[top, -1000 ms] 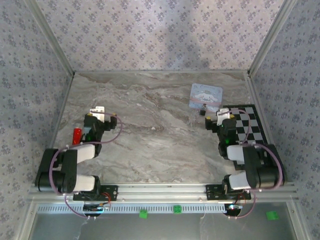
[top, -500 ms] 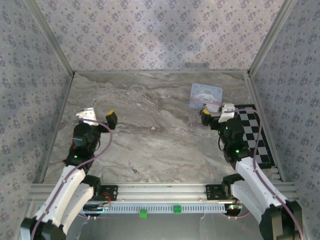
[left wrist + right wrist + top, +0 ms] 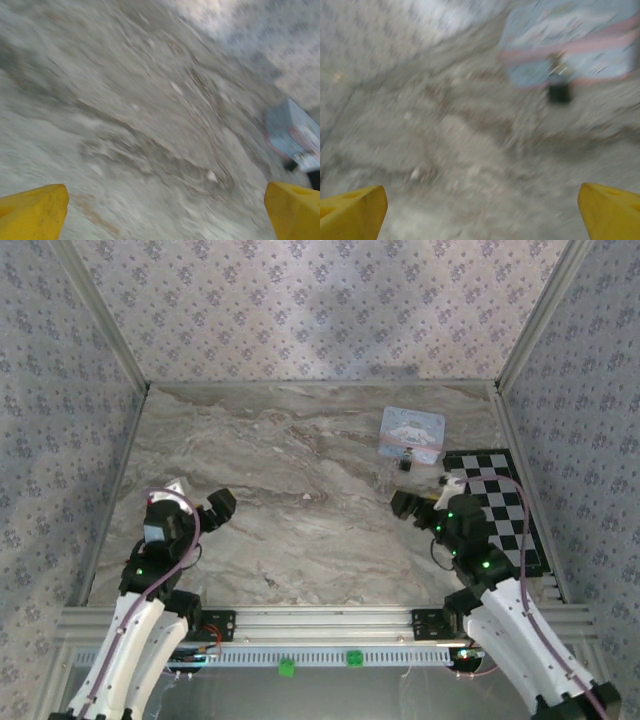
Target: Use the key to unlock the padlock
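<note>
**Both grippers open and empty; padlock at the tin's near edge**

The padlock (image 3: 405, 464), a tiny dark block, sits on the marbled surface (image 3: 300, 475) at the near edge of the pale-blue cartoon tin (image 3: 412, 433). From the top view I cannot tell whether it touches the tin or stands just beside it. In the right wrist view the padlock (image 3: 558, 92) is a blurred dark block at the lower border of the tin (image 3: 570, 45). A fainter, paler bit above it overlaps the tin's pink stripe.

The right gripper (image 3: 428, 496) hangs on the near side of the tin, a little to the tin's right. It is near the padlock but apart from it. Its jaws are spread wide with nothing between them. In its own wrist view the yellow fingertips (image 3: 351, 210) sit in the bottom corners, with bare surface between them and the tin ahead.

The left gripper (image 3: 197, 498) is well apart from the tin, far to the tin's left and nearer the arms' bases. Its jaws are also spread wide and hold nothing. In the left wrist view its yellow fingertips (image 3: 32, 212) frame bare surface, and the tin (image 3: 291, 131) shows at the right edge. A dark spot at the tin's near corner is too blurred to name.

A checkered board (image 3: 497, 502) lies just right of the tin and nearer the bases. The right arm reaches over the board's left part.
</note>
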Controlling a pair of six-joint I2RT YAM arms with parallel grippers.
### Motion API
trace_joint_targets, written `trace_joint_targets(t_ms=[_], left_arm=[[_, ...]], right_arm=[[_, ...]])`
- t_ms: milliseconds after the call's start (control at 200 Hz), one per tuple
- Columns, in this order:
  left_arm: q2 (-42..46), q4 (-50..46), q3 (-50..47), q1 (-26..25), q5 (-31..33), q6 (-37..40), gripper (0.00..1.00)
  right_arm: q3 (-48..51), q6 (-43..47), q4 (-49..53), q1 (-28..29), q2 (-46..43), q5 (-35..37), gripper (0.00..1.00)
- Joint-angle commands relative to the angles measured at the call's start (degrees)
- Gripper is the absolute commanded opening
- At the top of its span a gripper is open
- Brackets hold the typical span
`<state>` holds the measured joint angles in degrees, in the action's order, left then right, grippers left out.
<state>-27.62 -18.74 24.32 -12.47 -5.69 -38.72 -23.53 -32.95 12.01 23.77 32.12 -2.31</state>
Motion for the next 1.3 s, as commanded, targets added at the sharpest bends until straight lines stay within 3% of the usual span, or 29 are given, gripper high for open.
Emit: trace_joint_targets(t_ms=[0, 135, 235, 465, 760, 960, 1294], left_arm=[[-2.66, 5.6, -0.05, -3.27, -10.16, -0.62, 1.0], [-4.68, 2.45, 1.03, -8.36, -1.4, 5.81, 1.0], [-5.78, 1.58, 0.93, -8.89, 2.77, 8.67, 1.0], [1.86, -0.63, -0.93, -8.88, 14.52, 12.35, 1.0], [19.44, -9.44, -3.0, -8.89, 25.82, 9.05, 1.0], [18.84, -10.93, -1.47, -8.89, 26.85, 8.05, 1.0], [15.98, -9.74, -1.29, -8.89, 24.28, 7.78, 1.0]], right_arm=[[-1.21, -5.18, 5.12, 11.32, 2.91, 3.58, 0.99], [-4.05, -6.63, 4.03, 27.5, 11.18, 12.49, 0.99], [-8.14, -6.78, 3.8, 36.91, 20.15, 17.49, 0.99], [-20.76, -6.04, 3.59, 48.91, 43.53, 13.66, 0.99], [-41.0, -3.48, 16.03, 54.02, 65.42, 8.83, 0.91], [-53.67, 0.02, 25.8, 54.71, 76.55, 4.28, 0.74], [-62.5, 2.31, 31.58, 55.08, 83.96, 2.32, 0.63]])
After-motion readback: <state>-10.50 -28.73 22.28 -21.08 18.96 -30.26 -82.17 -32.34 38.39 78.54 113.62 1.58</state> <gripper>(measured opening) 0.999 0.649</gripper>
